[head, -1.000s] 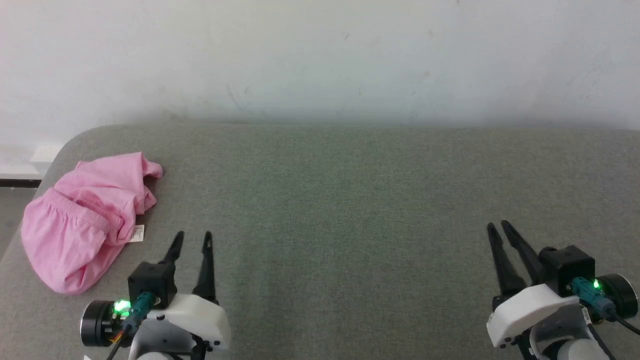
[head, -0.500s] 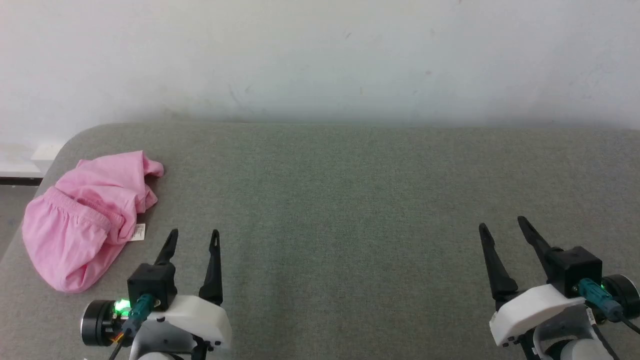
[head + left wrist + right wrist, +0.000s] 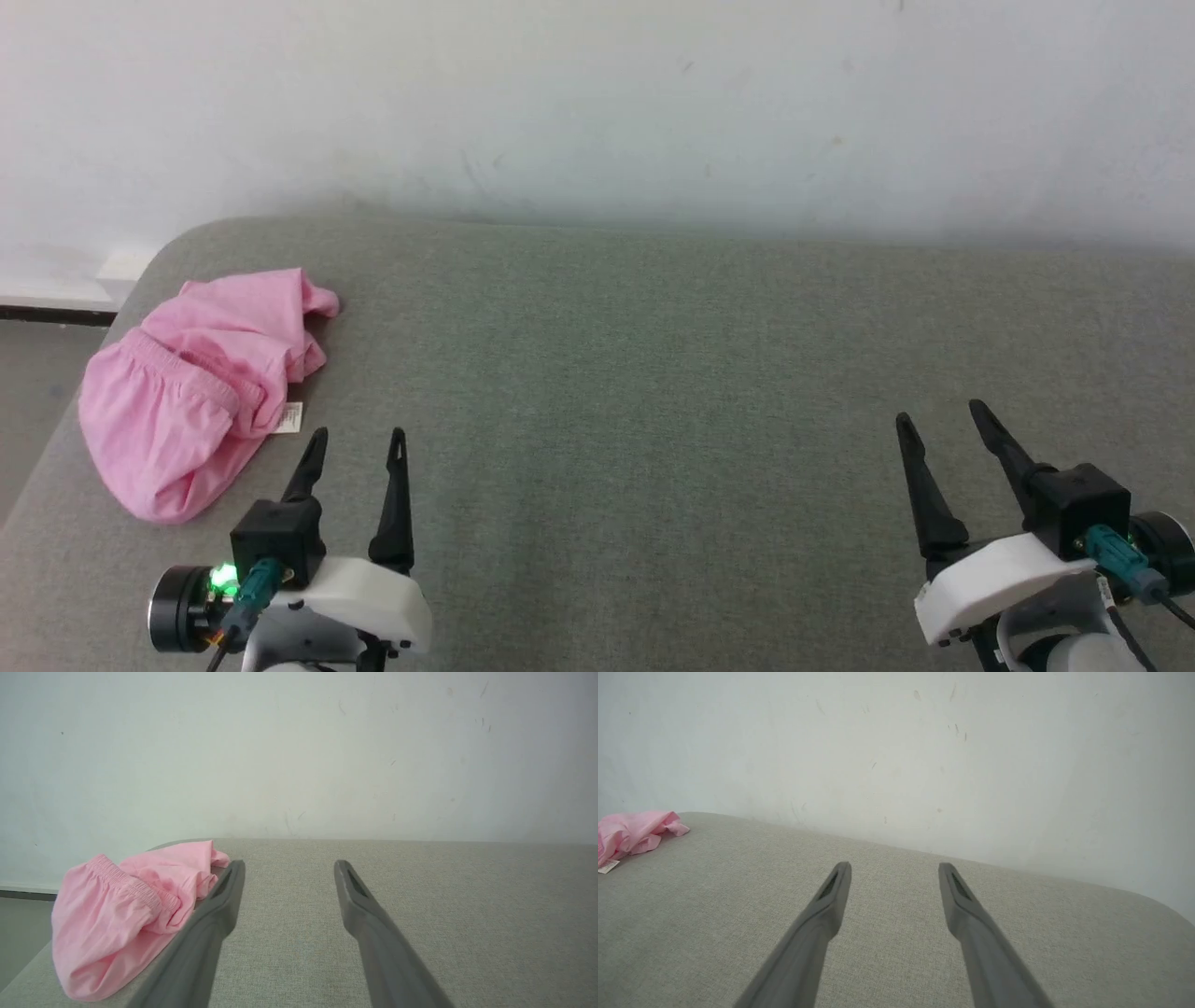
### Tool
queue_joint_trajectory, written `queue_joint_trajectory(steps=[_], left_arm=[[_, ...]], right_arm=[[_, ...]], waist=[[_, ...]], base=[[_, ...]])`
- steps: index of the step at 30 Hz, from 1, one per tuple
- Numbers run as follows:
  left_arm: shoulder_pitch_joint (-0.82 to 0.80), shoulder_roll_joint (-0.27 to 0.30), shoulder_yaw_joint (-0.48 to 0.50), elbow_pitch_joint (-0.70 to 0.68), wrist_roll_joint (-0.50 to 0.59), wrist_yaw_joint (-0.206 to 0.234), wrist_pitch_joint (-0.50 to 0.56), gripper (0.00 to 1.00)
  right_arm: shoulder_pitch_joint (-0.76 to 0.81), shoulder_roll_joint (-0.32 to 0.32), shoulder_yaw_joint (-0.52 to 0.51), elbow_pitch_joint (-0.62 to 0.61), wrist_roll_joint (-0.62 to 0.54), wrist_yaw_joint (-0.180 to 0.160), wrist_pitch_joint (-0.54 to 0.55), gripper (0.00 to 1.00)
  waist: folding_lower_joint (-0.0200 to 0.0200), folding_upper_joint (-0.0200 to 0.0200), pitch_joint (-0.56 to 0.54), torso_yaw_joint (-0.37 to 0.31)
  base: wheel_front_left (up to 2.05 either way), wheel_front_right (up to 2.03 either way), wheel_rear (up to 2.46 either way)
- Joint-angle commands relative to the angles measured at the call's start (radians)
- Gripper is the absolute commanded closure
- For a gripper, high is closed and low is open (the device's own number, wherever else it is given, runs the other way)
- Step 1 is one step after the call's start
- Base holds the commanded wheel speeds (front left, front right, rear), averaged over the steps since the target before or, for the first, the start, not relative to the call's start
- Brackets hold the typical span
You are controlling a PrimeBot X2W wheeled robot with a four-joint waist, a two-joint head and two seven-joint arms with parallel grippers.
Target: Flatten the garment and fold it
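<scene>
The shorts (image 3: pixel 201 392) lie bunched at the tabletop's (image 3: pixel 653 373) left edge. Our left tool (image 3: pixel 359 439), wide and empty, sits just beside them; we should pinch the waistband (image 3: pixel 191 369) and drag centreward. Our right tool (image 3: pixel 938 415), wide and empty, hovers near the right edge.

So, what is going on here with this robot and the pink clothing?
Nothing is being handled at this moment. The pink garment lies crumpled near the left corner of the grey padded surface, with its white label showing. The left tool is open and close beside the garment, but not touching it. The right tool is open too, far off on the other side. Flattening and folding have not yet begun.
</scene>
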Motion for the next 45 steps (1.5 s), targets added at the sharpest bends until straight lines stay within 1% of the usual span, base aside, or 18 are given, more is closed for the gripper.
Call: queue_joint_trajectory(steps=[1,45], left_arm=[[0.018,-0.001,-0.004,-0.006,-0.005,0.008,-0.011,0.0],[0.073,-0.003,-0.029,-0.05,-0.004,0.019,-0.101,0.0]], right_arm=[[0.006,0.001,-0.002,-0.002,0.008,-0.001,-0.01,0.0],[0.021,0.003,0.021,0.003,0.037,-0.001,-0.1,0.0]], waist=[[0.0,0.0,-0.002,0.014],[0.0,0.0,-0.016,0.333]], base=[[0.0,0.0,0.0],[0.0,0.0,0.0]])
